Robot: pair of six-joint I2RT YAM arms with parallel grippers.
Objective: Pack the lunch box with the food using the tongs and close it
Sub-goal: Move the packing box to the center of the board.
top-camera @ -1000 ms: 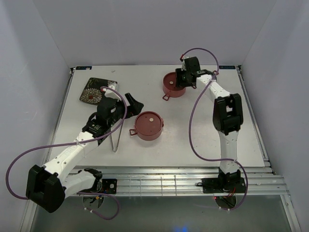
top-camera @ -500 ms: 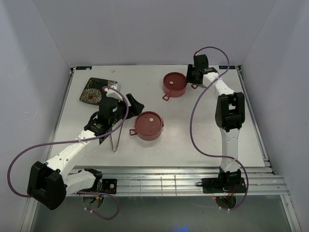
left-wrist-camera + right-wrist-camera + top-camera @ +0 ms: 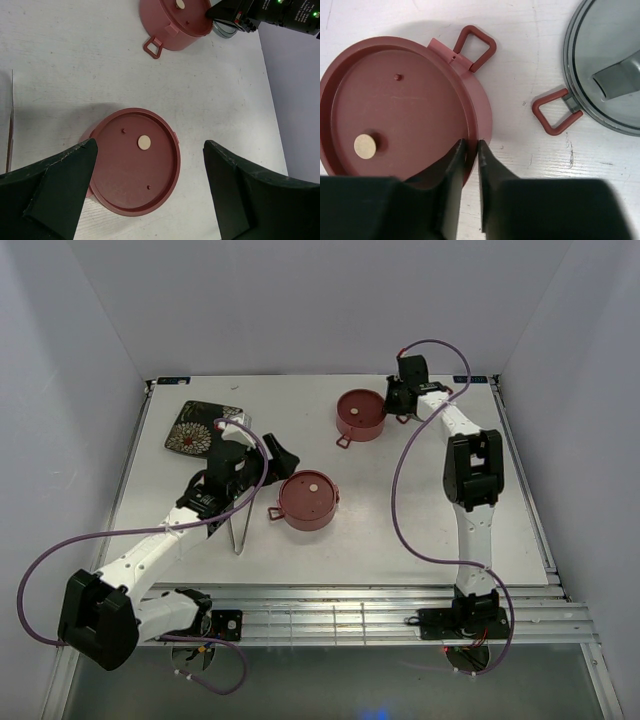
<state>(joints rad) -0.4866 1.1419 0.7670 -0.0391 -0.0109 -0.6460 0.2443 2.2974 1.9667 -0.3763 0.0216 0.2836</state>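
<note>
Dark-red round lunch-box bowl [image 3: 361,414], covered by a flat red disc lid [image 3: 395,105], stands at the far middle of the white table [image 3: 420,530]. The right gripper [image 3: 471,142] has its jaws pinched almost together over the bowl's right rim. Just beside the bowl lies a grey metal top lid [image 3: 615,65]. A second lidded red bowl [image 3: 308,500] sits nearer, beneath the left gripper [image 3: 150,147], whose jaws stand wide apart and hold nothing. Long thin silver tongs [image 3: 240,525] lie on the table to the left of this bowl.
</note>
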